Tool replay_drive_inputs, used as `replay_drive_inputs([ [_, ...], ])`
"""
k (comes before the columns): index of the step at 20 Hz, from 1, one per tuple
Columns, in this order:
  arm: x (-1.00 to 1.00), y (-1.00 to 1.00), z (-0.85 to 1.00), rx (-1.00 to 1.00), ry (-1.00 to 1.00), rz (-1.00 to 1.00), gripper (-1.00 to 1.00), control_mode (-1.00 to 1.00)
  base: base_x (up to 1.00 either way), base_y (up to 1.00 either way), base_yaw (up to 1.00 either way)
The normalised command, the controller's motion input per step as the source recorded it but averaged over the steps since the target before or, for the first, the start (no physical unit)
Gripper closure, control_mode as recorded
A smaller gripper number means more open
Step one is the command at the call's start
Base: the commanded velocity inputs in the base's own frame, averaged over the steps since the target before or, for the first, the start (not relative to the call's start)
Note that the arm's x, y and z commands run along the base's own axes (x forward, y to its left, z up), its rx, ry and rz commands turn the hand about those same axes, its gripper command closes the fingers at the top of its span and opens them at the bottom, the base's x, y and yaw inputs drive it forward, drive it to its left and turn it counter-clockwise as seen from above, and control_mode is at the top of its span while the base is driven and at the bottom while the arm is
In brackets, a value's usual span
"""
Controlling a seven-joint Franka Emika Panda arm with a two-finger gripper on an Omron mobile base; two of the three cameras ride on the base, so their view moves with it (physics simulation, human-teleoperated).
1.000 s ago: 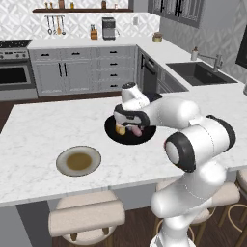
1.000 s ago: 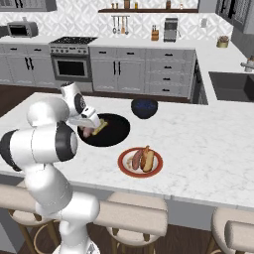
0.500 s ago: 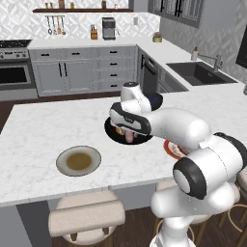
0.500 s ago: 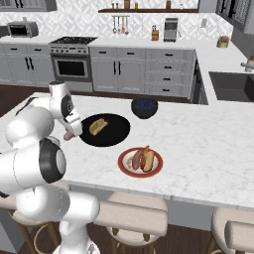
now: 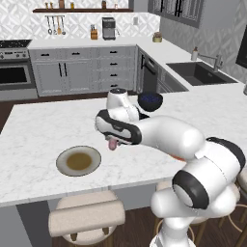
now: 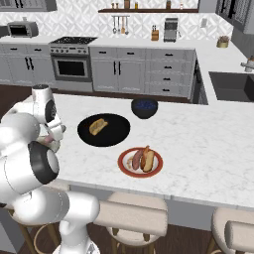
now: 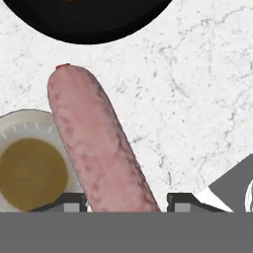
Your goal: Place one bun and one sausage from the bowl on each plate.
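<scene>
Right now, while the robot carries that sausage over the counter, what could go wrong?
1. The sausage sticks far out of the gripper, held only at one end, so it might swing or slip out onto the marble counter.
2. The grey-rimmed plate is small; a long sausage dropped off-centre could roll off its rim.
3. One bun still lies in the black bowl, so that plate would stay unfinished if it gets forgotten.

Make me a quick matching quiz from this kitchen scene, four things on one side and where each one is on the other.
Things:
1. sausage
2. bun
3. grey-rimmed plate
4. red-rimmed plate

Places or states:
A. lying in the black bowl
B. already holding a bun and a sausage
C. bare, nothing on it
D. held between the jaws, above the counter

Pairs: 1-D, 2-A, 3-C, 4-B
</scene>
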Motion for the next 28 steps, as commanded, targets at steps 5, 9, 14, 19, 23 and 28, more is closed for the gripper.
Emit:
replay_drive_inputs([
  [5, 0.24, 0.54, -0.02, 0.01, 0.02, 0.01, 1.0, -1.0, 0.0, 0.0, 0.0],
  [9, 0.06, 0.27, -0.26, 0.0, 0.0, 0.04, 1.0, -1.0, 0.0, 0.0, 0.0],
  [14, 0.06, 0.14, -0.49, 0.0, -0.02, 0.01, 1.0, -1.0, 0.0, 0.0, 0.0],
  [19, 0.22, 0.07, -0.45, 0.0, 0.0, 0.0, 1.0, -1.0, 0.0, 0.0, 0.0],
  [23, 0.16, 0.21, -0.21, 0.0, 0.0, 0.0, 1.0, -1.0, 0.0, 0.0, 0.0],
  [28, 0.0, 0.26, -0.21, -0.02, -0.02, 0.0, 1.0, -1.0, 0.0, 0.0, 0.0],
])
